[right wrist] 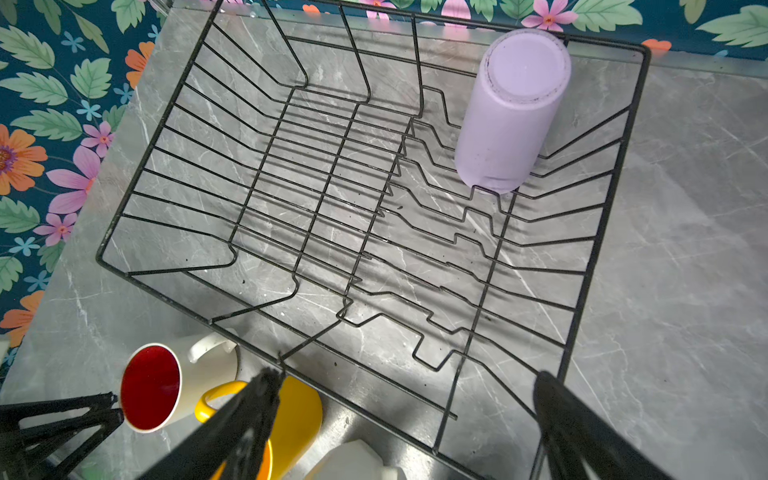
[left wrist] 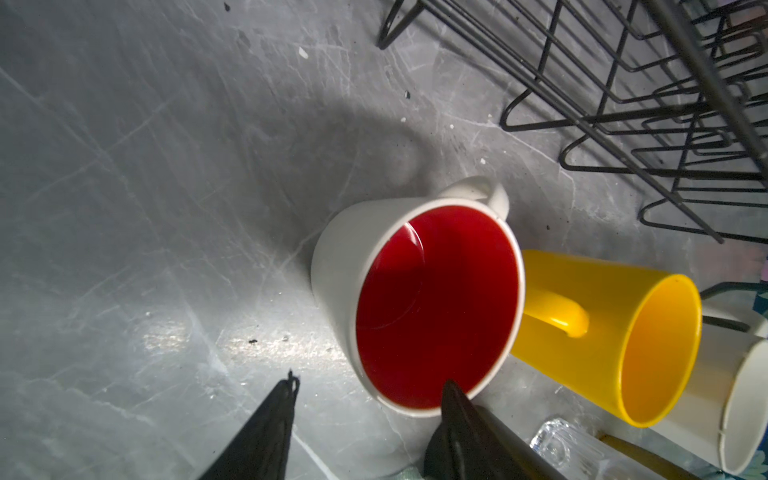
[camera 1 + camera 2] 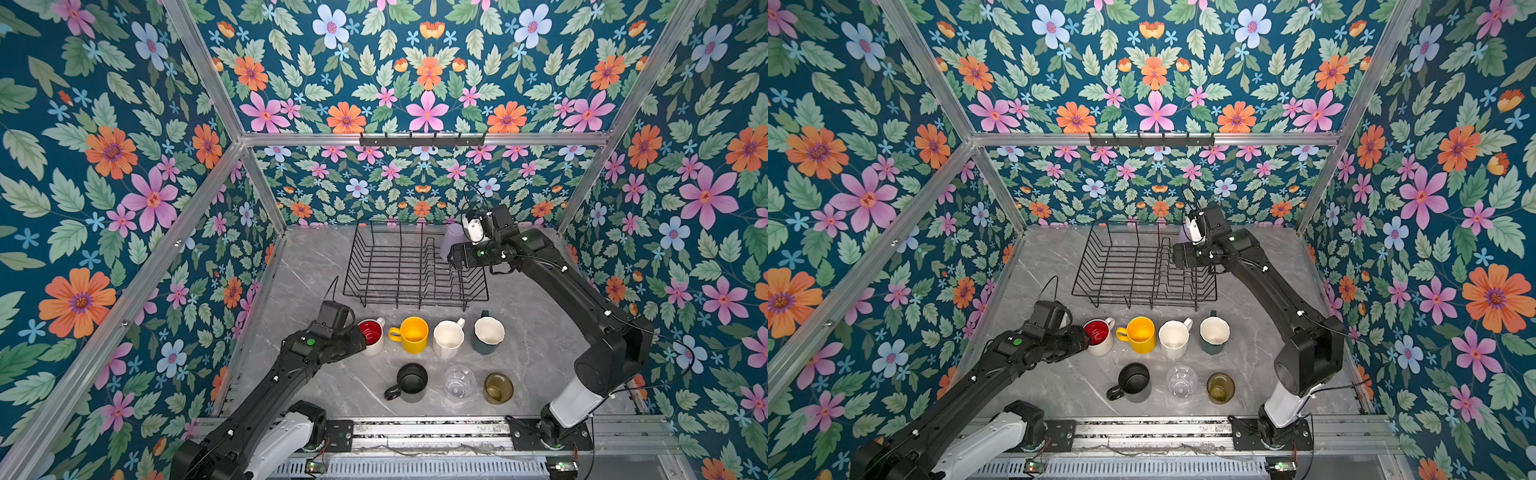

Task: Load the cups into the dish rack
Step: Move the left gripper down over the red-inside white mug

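The black wire dish rack [image 3: 415, 299] stands at the back of the table. A lilac tumbler [image 1: 511, 112] rests upside down in its far right corner. My right gripper [image 1: 407, 376] hovers open over the rack's near side, holding nothing. In front of the rack stand a white mug with red inside [image 2: 415, 303], a yellow mug [image 3: 411, 334], a cream mug [image 3: 448, 338] and a dark green mug [image 3: 487, 334]. Nearer me are a black mug [image 3: 410, 381], a clear glass [image 3: 459, 381] and an amber glass [image 3: 498, 387]. My left gripper [image 2: 370, 388] is open astride the red-lined mug's rim, one finger over its inside.
The grey marble table [image 3: 316, 386] is enclosed by flowered walls on three sides. A black hook rail [image 3: 422, 139] hangs on the back frame. The yellow mug's handle [image 2: 557, 311] points at the red-lined mug, almost touching it.
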Tool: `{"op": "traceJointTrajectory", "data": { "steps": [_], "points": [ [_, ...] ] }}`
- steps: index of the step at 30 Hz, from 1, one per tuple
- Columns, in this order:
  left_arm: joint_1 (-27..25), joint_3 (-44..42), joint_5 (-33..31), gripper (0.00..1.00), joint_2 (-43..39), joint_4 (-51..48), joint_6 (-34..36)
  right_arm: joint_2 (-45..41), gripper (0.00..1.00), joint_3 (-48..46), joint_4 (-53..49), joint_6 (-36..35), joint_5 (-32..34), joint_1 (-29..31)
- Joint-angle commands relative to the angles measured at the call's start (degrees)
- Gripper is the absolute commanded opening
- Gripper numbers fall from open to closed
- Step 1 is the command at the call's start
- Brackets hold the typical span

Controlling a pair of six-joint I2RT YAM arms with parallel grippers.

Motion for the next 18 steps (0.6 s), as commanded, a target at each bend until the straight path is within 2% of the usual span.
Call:
{"op": "traceJointTrajectory", "data": {
  "steps": [1,2,18],
  "points": [
    [-1.1,0.6,-2.7,0.57,1.5,1.4,-0.6,-0.4,0.96,-0.6,1.3,-0.9,0.9,0.0],
    [-1.4,0.7,-3.1,0.57,2.0,1.4,-0.6,-2.3,0.96,-0.8,1.4,-1.0,0.8,0.0],
    [-1.9,0.5,-4.0,0.45,7.4,4.1,-0.5,-4.0,0.96,-3.2,2.5,-1.8,0.7,0.0]
  ]
}}
